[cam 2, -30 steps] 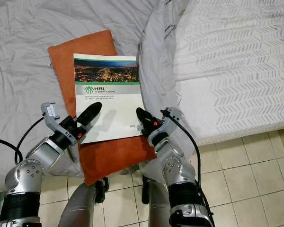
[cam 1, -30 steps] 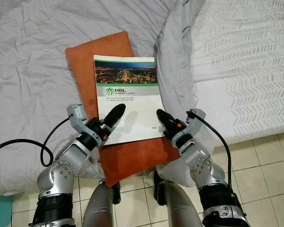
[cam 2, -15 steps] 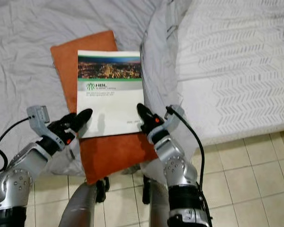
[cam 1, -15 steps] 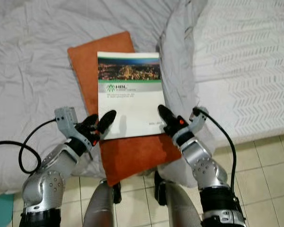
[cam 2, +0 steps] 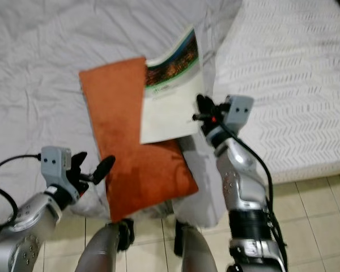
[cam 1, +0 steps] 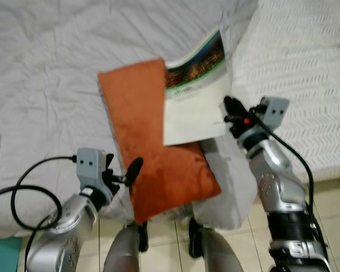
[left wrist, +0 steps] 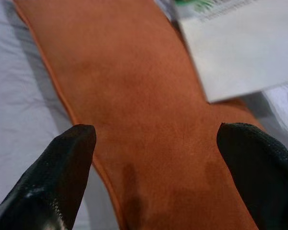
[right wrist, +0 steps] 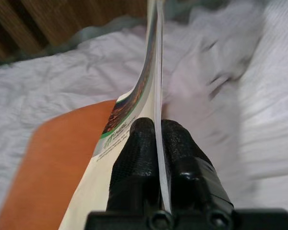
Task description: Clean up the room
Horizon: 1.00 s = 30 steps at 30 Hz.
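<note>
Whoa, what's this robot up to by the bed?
It is tidying the bed. Its right gripper is shut on the edge of a thin white booklet with a city photo on its cover, tilting it up off the rust-orange suede cushion that lies on the grey bedsheet. Its left gripper hovers open over the cushion's near end.

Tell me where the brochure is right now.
The brochure is pinched in the right tool, tilted up over the right part of the orange cushion on the bed.
</note>
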Tool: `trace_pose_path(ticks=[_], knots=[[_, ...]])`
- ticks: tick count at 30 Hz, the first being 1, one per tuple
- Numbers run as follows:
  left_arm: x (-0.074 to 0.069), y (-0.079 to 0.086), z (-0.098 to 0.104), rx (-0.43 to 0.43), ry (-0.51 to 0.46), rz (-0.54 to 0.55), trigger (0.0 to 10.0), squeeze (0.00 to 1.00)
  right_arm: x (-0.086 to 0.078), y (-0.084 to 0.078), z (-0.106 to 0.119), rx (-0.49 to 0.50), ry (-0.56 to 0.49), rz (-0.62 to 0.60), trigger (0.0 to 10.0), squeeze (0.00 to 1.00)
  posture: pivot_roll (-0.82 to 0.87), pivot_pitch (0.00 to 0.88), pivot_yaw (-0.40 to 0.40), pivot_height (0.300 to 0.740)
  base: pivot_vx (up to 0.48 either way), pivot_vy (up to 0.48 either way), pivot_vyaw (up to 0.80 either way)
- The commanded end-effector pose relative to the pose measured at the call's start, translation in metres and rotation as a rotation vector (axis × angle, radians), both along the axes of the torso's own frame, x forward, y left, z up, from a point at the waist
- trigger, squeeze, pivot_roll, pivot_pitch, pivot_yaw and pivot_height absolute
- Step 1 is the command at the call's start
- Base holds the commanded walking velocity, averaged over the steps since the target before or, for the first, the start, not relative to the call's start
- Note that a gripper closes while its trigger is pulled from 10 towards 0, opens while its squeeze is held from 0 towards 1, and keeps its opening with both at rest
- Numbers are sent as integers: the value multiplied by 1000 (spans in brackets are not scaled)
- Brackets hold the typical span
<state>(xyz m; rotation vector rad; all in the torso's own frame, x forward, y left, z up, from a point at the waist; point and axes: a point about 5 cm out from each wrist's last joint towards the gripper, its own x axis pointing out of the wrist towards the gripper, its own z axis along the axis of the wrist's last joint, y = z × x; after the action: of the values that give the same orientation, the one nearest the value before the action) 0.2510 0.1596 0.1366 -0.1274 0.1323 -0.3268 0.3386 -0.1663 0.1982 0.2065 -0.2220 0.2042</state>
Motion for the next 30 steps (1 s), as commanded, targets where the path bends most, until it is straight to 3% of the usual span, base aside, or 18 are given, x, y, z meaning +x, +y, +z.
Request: trace_pose_path(ticks=[1,3,5,8,12,16,21,30], knots=[[-7,-10,-8,39,-3,12,10000,0,-15,-5,2,-98,-57,-60,0,0,42,128,-48,740,0,0,0],[-7,-13,-12,35,-2,12,10000,0,-22,-6,-5,-153,-56,-84,0,0,35,86,-54,740,0,0,0],[-4,-13,-22,51,-1,31,10000,0,-30,-8,-21,-277,-52,-118,0,0,28,5,-53,740,0,0,0],[-8,-7,-26,67,-19,94,10000,0,-53,-14,-44,-343,3,-140,0,0,28,0,-66,740,0,0,0],[-6,4,-33,63,-20,195,10000,0,-70,-17,-65,-298,65,-139,0,0,23,0,-69,740,0,-234,0],[15,-4,-34,50,-30,192,10000,0,-60,-7,-74,-278,79,-95,0,0,19,0,-55,740,0,-469,0],[26,-2,-37,80,-41,172,10000,0,-51,0,-77,-277,82,-63,0,0,10,0,-34,740,0,-464,0],[23,3,-61,129,9,96,10000,0,-74,-2,-103,-270,153,-81,0,0,-33,0,4,740,0,-451,0]])
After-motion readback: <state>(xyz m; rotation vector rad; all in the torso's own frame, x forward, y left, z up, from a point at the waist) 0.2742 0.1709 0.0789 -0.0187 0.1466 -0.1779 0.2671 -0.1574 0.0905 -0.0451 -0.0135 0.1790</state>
